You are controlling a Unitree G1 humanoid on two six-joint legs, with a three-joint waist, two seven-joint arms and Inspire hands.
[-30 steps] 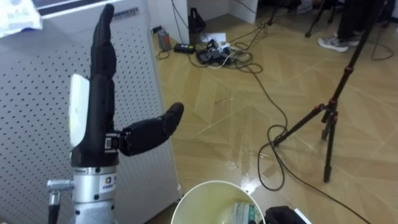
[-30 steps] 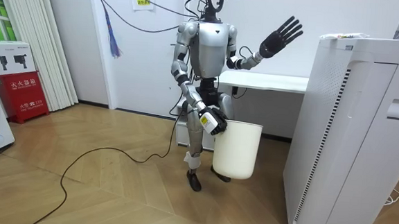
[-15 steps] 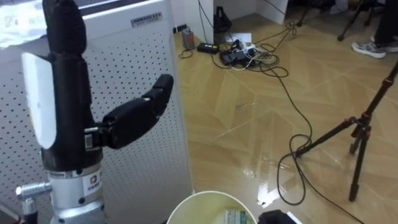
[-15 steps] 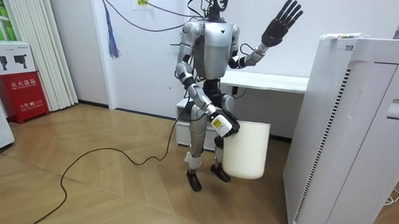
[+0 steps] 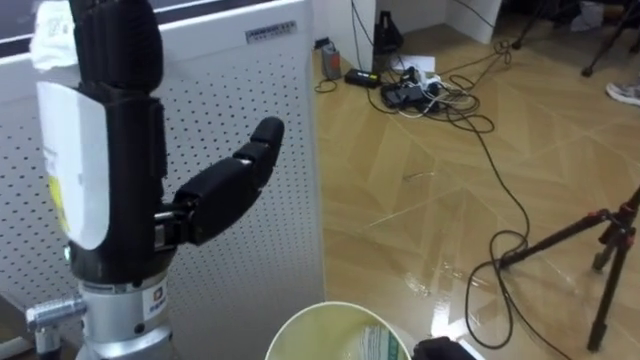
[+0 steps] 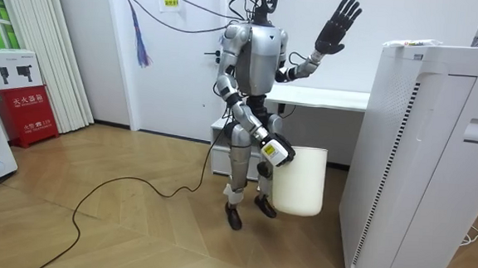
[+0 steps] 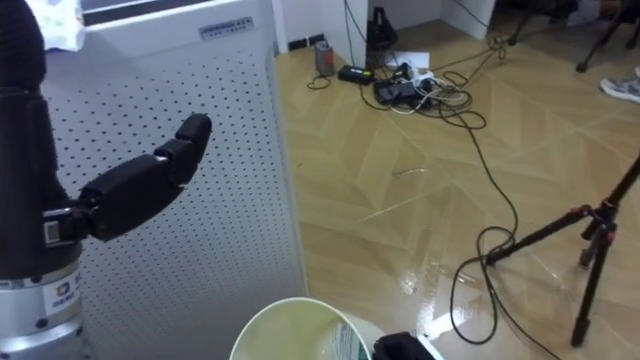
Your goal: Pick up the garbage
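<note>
Robot: stands on the wooden floor, in front of a white table (image 6: pixel 324 98) and near a tall white cabinet (image 6: pixel 420 162).
Cabinet: its side has many small holes; it is close before the robot in the eye views.
Tripod (image 5: pixel 600 240): on the floor at the robot's right, with cables (image 5: pixel 420 85) farther back.
Bin (image 6: pixel 300 183): white and round, hanging off the floor beside the robot's left leg; a printed wrapper (image 5: pixel 375 345) lies inside.
Left robot hand (image 5: pixel 130 120): raised high, fingers straight and thumb spread out, holding nothing.
Right robot hand (image 6: pixel 271 148): low at the hip, gripping the bin by its rim.
Garbage (image 5: pixel 48 38): a white crumpled piece on top of the cabinet, just beside the raised hand in the eye views.
</note>
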